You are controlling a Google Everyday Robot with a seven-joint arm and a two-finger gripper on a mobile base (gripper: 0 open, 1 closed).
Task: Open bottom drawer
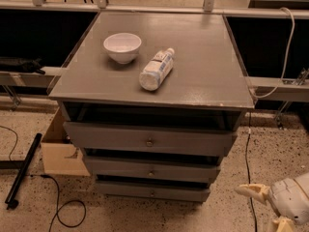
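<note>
bottom drawer [120, 189]: lowest front of the cabinet [203, 66] | handling: stiff painted wood, likely slides easily; pinch its small, slippery metal knob [152, 194] | gripper [268, 208]: low, right of cabinet, fingers spread, empty

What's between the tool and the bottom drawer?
Only speckled floor and a thin black cable, as the camera view shows. The tool sits low, right of the bottom drawer.

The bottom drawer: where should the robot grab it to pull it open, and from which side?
By the small round knob at the centre of the bottom drawer, coming straight in from the front. The front panel is flat and narrow, and the knob is the only part that sticks out. The gripper hangs low at the right, fingers apart, not touching the drawer.
</note>
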